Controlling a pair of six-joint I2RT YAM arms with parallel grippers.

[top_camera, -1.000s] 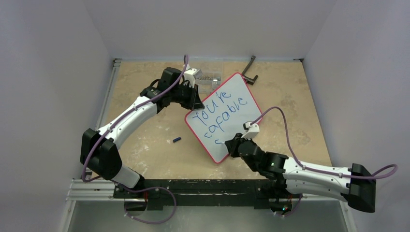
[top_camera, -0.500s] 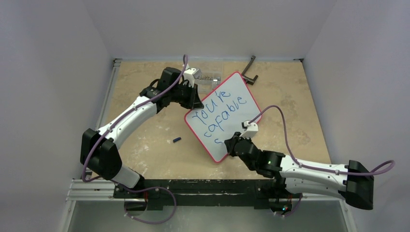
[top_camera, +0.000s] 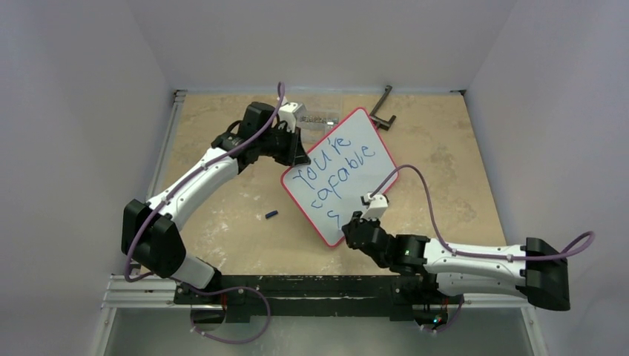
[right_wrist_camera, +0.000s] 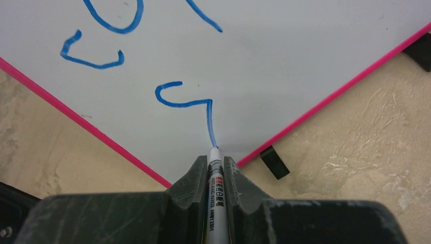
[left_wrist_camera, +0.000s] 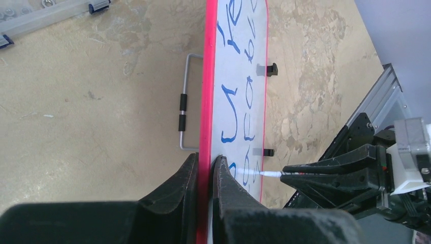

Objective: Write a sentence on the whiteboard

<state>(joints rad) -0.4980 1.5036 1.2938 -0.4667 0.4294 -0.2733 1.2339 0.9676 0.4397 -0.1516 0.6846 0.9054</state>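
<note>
Top view: whiteboard (top_camera: 365, 127) sits turned like a diamond near the middle of the table (top_camera: 222, 193), one corner toward the far edge. The sentence (top_camera: 337, 172) has two blue lines done, "You're" and "capable". A third line near the board's near corner has only its first letter started. My guess is roughly two thirds done, with the rest of that last word left. My left gripper (top_camera: 299, 153) is at the board's left edge. My right gripper (top_camera: 348, 226) is over the near corner. A small dark piece (top_camera: 271, 215), maybe a cap, lies on the table left of the board.

Left wrist: my left fingers (left_wrist_camera: 185, 175) are pressed together on the red frame (left_wrist_camera: 207, 76), one on each face, so the board is pinched at its edge. It is tipped up, not lying flat. A wire stand (left_wrist_camera: 184, 101) shows behind it. The marker (left_wrist_camera: 269, 173) tip touches the white face near my grip.

Right wrist: my right fingers are clamped on the marker barrel, nib sticking out ahead. The nib is on the board at the tail end of an s-shaped stroke (right_wrist_camera: 188, 101), between the two red edges that meet at the near corner. A black foot (right_wrist_camera: 274, 161) is just outside the right edge. There is room for more letters to the right of the stroke.
</note>
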